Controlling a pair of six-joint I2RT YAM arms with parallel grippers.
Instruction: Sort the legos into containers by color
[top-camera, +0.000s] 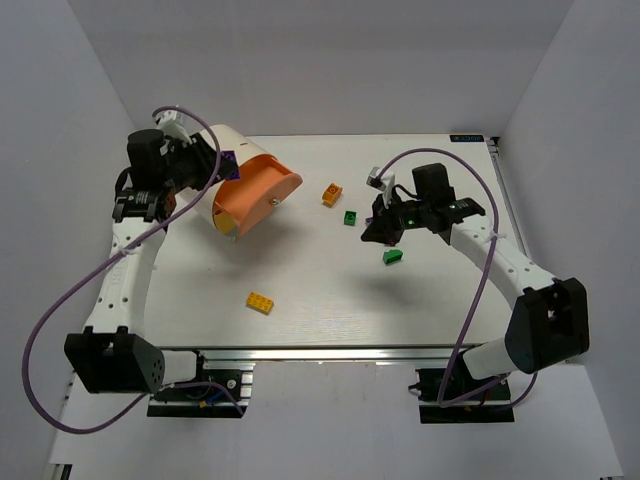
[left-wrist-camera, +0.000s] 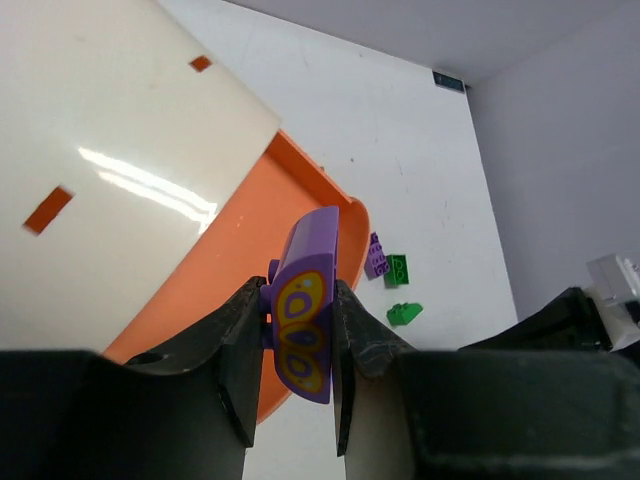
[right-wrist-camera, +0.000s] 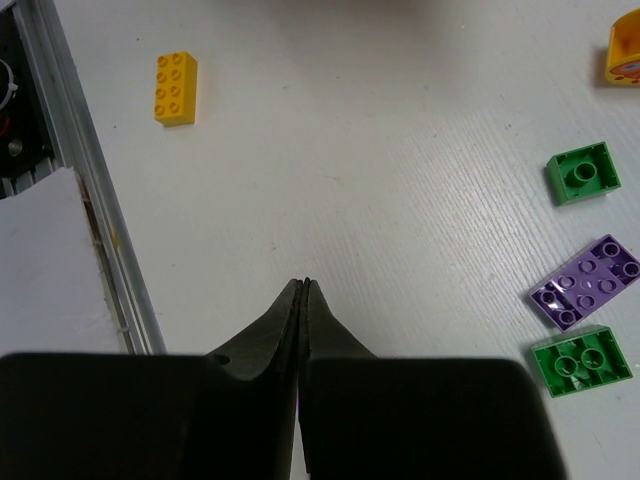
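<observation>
My left gripper (left-wrist-camera: 298, 292) is shut on a purple lego piece (left-wrist-camera: 305, 330) with a yellow-orange pattern. It holds the piece over the open orange drawer (left-wrist-camera: 235, 270) of the cream drum (left-wrist-camera: 110, 160). In the top view this gripper (top-camera: 222, 166) is at the drum's (top-camera: 232, 140) upper left. My right gripper (right-wrist-camera: 303, 286) is shut and empty above the table. A purple brick (right-wrist-camera: 588, 281) and two green bricks (right-wrist-camera: 580, 173) (right-wrist-camera: 582, 361) lie to its right. A yellow brick (right-wrist-camera: 176, 88) lies at the far left, and an orange one (right-wrist-camera: 625, 45) at the top right edge.
In the top view the orange drawer (top-camera: 258, 194) sticks out of the tilted drum toward the table's middle. The yellow brick (top-camera: 260, 301) lies near the front, the orange brick (top-camera: 331, 194) and green bricks (top-camera: 350, 218) (top-camera: 392, 257) around the right gripper (top-camera: 373, 236). White walls enclose the table.
</observation>
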